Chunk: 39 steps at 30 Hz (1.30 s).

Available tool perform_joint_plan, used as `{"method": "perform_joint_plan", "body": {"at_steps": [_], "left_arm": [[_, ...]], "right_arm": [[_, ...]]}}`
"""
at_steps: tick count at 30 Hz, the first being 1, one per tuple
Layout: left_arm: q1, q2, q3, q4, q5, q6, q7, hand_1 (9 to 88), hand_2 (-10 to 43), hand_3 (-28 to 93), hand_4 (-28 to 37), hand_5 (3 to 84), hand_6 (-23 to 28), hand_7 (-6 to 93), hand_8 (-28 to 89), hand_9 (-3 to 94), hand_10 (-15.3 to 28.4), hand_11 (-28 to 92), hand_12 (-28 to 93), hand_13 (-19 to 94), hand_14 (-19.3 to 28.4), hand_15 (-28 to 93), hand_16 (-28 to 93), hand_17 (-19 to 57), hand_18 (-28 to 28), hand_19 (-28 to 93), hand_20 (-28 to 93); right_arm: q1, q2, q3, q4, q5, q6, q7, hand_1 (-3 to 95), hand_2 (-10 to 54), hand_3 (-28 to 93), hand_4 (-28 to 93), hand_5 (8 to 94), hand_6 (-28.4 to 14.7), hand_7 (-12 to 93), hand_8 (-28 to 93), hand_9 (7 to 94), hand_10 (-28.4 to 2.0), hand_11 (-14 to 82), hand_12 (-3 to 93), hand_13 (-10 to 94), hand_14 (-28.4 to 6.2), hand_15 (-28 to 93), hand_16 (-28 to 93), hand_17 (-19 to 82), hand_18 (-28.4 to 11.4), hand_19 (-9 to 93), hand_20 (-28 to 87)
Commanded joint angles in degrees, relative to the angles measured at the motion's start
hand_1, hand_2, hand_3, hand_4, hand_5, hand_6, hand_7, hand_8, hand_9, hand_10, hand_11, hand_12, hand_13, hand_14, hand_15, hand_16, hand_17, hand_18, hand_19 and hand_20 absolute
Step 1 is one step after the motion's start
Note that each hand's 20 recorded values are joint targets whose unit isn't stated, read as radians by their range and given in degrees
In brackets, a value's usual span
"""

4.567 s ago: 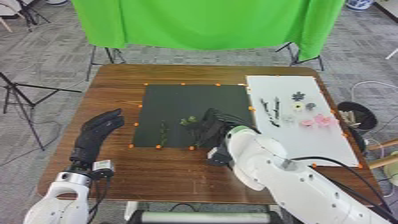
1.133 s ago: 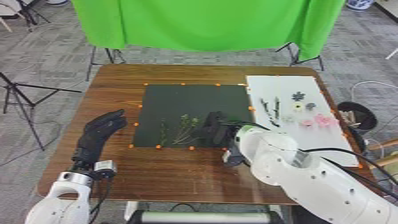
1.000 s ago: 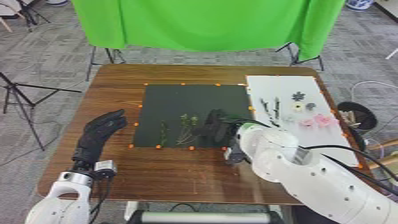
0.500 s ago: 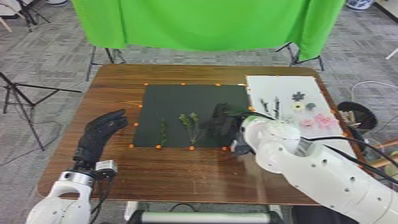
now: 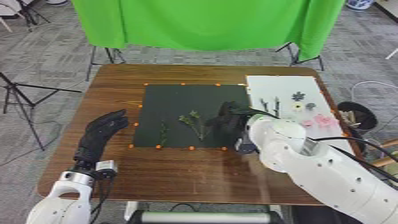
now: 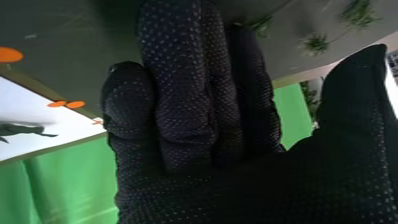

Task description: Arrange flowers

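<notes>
A forked green sprig lies on the black mat; the closed right hand is over the mat's right side, the relaxed left hand left of it.

Brown desk, dark grey mat, white board. Right hand: black, pale-dotted. Flower, pink; cloth, green.

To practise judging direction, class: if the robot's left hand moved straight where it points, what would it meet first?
Likely the dark mat, at its left edge, though the left hand might pass above.
</notes>
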Motion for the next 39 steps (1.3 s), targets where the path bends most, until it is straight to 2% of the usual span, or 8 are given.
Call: {"method": "perform_joint_plan", "body": {"at_steps": [1,17,18,20,34,37,39], "left_arm": [[-0.3,-0.25,0.4,0.49,0.19,-1.1,-0.65,24.9,-6.6,71,-16.8,44.4,2.4,16.8,-7,41.3,12.6,21,16,34,17.1,17,3,3.0,13.3,12,14],[-0.28,-0.22,0.44,0.51,0.06,-0.79,-0.41,24.9,-6.6,71,-16.7,44.5,2.3,17.0,-7,41.3,12.6,20,16,34,17.1,17,3,3.0,13.3,12,14],[0.1,-0.28,0.32,0.28,0.07,-0.62,-0.39,24.9,-6.6,71,-16.7,44.5,2.4,17.0,-7,41.2,12.6,20,16,34,17.1,17,3,3.0,13.3,12,14],[-0.49,-0.28,0.48,0.59,0.09,-0.86,-0.48,24.9,-6.6,71,-16.7,44.5,2.4,16.9,-7,41.2,12.6,21,16,34,17.1,17,3,2.9,13.3,12,14],[-0.16,-0.41,0.53,0.38,0.11,-0.57,-0.32,24.9,-6.7,71,-16.9,44.5,2.4,16.8,-7,41.2,12.6,20,16,34,17.1,17,3,3.0,13.3,12,14],[-0.19,-0.46,0.58,0.4,0.17,-0.56,-0.26,24.9,-6.7,71,-16.8,44.4,2.3,16.8,-7,41.2,12.6,20,16,34,17.1,17,3,3.0,13.3,12,14],[-0.1,-0.48,0.5,0.36,0.13,-0.48,-0.26,25.0,-6.7,71,-16.9,44.4,2.4,16.7,-7,41.2,12.6,20,16,34,17.1,17,3,3.0,13.3,12,14]], "right_arm": [[-2.86,-0.5,0.0,-1.71,1.11,-1.67,0.29,24.8,8.8,56,-13,67.8,-0.9,14,-9,86.5,-15.9,18.6,20.5,88,-10.1,34,30,57,-15.0,81,30],[-2.08,-0.35,-0.64,-3.04,-1.13,-0.55,-0.78,22.6,8.4,59,-14,67.8,-0.7,14,-9,86.5,-15.8,18.6,20.5,88,-10.1,34,30,57,-15.0,81,29],[-1.99,-0.42,-0.5,-3.09,-1.46,-0.66,-1.01,22.5,8.3,59,-14,67.8,-0.7,14,-9,86.5,-15.8,18.6,20.5,88,-10.1,34,30,57,-15.0,81,29],[-1.74,-0.12,-0.18,-3.52,-1.23,-0.43,-1.03,22.4,8.3,60,-14,67.8,-0.7,14,-9,86.6,-15.8,18.6,20.6,88,-10.1,34,30,57,-15.1,81,29],[-1.16,2.09,3.23,-7.49,-0.48,-2.36,-2.34,20.9,7.0,61,-15,68.0,-0.4,14,-9,86.9,-15.6,18.8,20.6,88,-10.0,34,31,57,-15.1,82,29],[-2.05,3.5,5.16,-9.01,-0.97,-0.51,-2.54,20.7,6.7,62,-15,68.1,-0.5,14,-9,86.9,-15.7,18.8,20.7,88,-9.9,34,31,57,-15.0,82,29],[-2.01,4.48,5.52,-8.99,-2.46,3.06,-2.12,20.8,6.4,62,-15,67.8,-0.6,14,-9,86.0,-15.7,18.5,20.7,87,-9.8,33,31,56,-14.7,81,29]]}}
